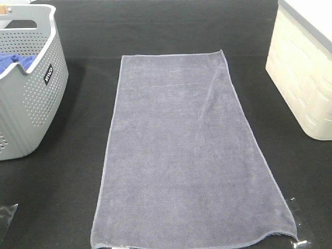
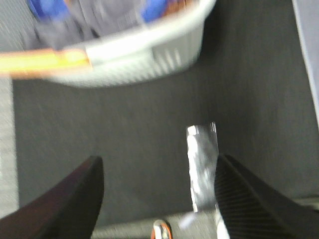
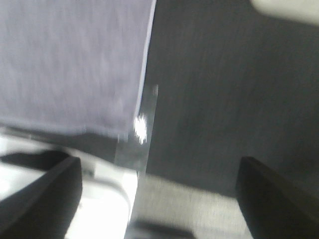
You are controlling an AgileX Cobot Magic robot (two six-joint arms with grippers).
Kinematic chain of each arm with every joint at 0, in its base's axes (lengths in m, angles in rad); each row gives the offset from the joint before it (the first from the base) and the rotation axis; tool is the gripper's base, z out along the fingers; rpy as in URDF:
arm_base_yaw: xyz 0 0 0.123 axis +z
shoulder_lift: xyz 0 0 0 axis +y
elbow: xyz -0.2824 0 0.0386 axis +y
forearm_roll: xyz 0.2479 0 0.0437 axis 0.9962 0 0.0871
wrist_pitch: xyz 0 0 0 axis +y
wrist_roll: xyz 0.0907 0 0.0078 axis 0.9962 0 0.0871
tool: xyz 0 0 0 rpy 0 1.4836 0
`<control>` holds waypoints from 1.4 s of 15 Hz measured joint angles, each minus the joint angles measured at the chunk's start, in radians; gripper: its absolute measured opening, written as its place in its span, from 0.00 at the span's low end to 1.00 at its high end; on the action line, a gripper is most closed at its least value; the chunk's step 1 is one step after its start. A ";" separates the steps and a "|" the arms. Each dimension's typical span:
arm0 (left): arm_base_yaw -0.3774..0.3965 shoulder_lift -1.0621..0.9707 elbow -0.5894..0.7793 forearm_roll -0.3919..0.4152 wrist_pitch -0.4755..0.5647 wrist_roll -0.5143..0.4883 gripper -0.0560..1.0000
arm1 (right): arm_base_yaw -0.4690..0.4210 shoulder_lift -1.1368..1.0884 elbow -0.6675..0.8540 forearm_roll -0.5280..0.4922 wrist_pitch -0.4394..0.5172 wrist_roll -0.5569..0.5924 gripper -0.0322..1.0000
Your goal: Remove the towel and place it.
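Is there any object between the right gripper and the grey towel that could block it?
Nothing visible does. The right gripper is open over bare dark table, and the towel lies flat beside it with only a strip of clear tape at its corner.

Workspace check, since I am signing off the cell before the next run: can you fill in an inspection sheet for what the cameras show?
Surface: black cloth table, with clear tape strips near its front corners.
Job's things: grey towel spread flat in the middle of the table, outside the basket, near hem at the front edge.
Clutter: grey perforated basket at the left holding a blue cloth; cream bin at the right.
Grippers: left claw open and empty over bare table; right claw open and empty beside the towel's corner.
Cables: nothing seen.
Surroundings: a grey surface and white robot parts seen beyond the table's front edge.
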 joint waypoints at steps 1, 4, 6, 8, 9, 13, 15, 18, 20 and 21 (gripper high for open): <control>0.000 -0.064 0.092 -0.026 0.000 0.000 0.64 | 0.000 -0.052 0.084 0.001 0.000 0.000 0.80; 0.000 -0.301 0.337 -0.117 0.004 0.005 0.64 | 0.000 -0.253 0.326 0.001 -0.007 0.000 0.80; 0.000 -0.434 0.412 -0.175 -0.001 0.051 0.64 | 0.000 -0.377 0.390 0.001 -0.048 -0.001 0.80; 0.000 -0.536 0.427 -0.223 -0.054 0.122 0.64 | 0.000 -0.511 0.400 0.003 -0.115 -0.017 0.80; 0.000 -0.575 0.428 -0.237 -0.094 0.157 0.64 | 0.000 -0.578 0.416 0.007 -0.136 -0.033 0.80; 0.000 -0.628 0.446 -0.243 -0.189 0.247 0.64 | 0.000 -0.795 0.429 0.024 -0.151 -0.056 0.80; 0.000 -0.628 0.453 -0.247 -0.192 0.262 0.64 | 0.000 -0.890 0.431 0.025 -0.151 -0.057 0.80; 0.000 -0.628 0.454 -0.287 -0.192 0.313 0.64 | 0.000 -0.967 0.432 0.025 -0.150 -0.057 0.80; 0.000 -0.628 0.459 -0.313 -0.191 0.343 0.64 | 0.000 -0.976 0.432 0.025 -0.151 -0.057 0.80; 0.000 -0.628 0.468 -0.317 -0.181 0.348 0.64 | 0.000 -0.977 0.432 0.025 -0.151 -0.057 0.80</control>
